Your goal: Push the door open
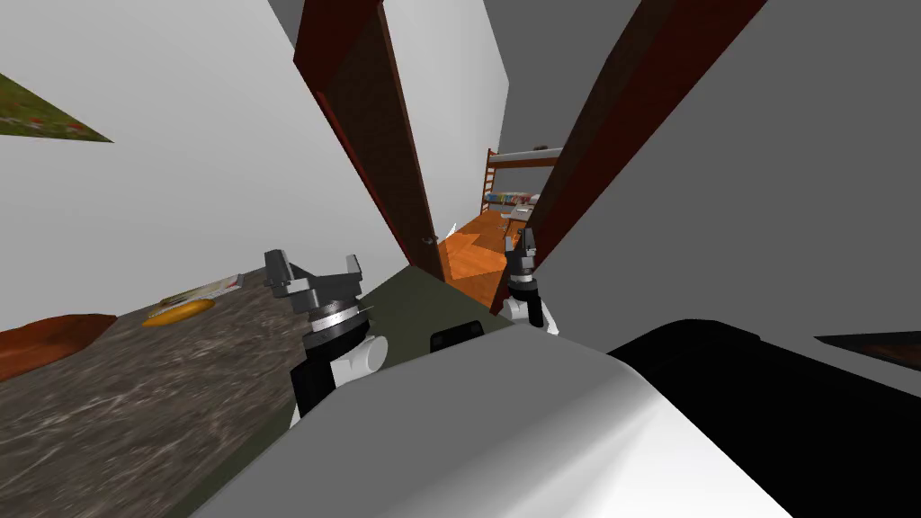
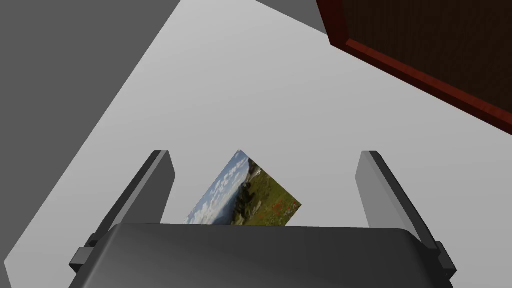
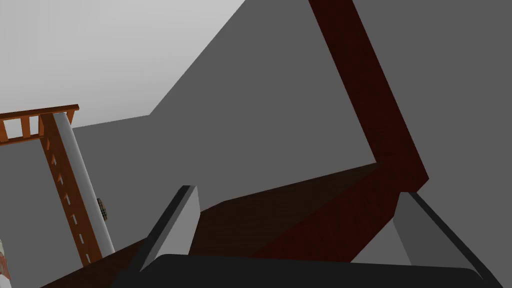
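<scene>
Head view: door [image 1: 378, 135] ajar, its free edge upright, just left of my right gripper [image 1: 525, 241], which sits in the gap beside the frame [image 1: 630, 117]. Right fingers [image 3: 172, 225] spread. Left gripper [image 1: 315, 265] also spread, farther off over the counter [image 1: 135, 378].

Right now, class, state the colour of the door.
The door is dark reddish brown; the head view shows it best.

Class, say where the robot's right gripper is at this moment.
In the head view the right gripper is right of centre, in the gap between the dark red door and the door frame, close to the frame.
</scene>
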Available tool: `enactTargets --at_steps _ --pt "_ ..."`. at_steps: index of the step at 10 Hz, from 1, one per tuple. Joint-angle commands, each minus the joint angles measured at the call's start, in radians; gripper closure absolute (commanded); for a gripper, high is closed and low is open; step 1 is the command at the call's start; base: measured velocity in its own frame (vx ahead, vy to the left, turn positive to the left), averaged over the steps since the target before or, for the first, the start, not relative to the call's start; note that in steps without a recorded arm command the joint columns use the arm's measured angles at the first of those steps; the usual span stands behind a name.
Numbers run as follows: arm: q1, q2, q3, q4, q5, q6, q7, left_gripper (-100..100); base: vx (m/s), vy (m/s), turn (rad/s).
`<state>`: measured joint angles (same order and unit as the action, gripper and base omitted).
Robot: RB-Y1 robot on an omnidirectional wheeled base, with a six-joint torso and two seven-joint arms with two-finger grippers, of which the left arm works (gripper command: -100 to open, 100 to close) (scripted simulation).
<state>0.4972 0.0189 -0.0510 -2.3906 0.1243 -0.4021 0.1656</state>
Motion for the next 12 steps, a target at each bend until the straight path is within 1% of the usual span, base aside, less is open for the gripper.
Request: enactTargets --at_steps 1,3,7,12 --pt "-0.01 0.008 0.004 0.036 -0.001 -0.008 -0.006 -100 0.056 0.048 -0.164" --pt "-0.026 0.017 0.009 0.091 -0.001 -0.02 -0.014 -100 0.122 0.105 -0.226" --pt "-0.048 0.028 0.017 0.168 -0.002 -0.037 -0.026 -100 0.089 0.094 -0.137" --pt "-0.083 0.042 0.028 0.289 -0.004 -0.064 -0.044 -100 0.074 0.086 -0.166"
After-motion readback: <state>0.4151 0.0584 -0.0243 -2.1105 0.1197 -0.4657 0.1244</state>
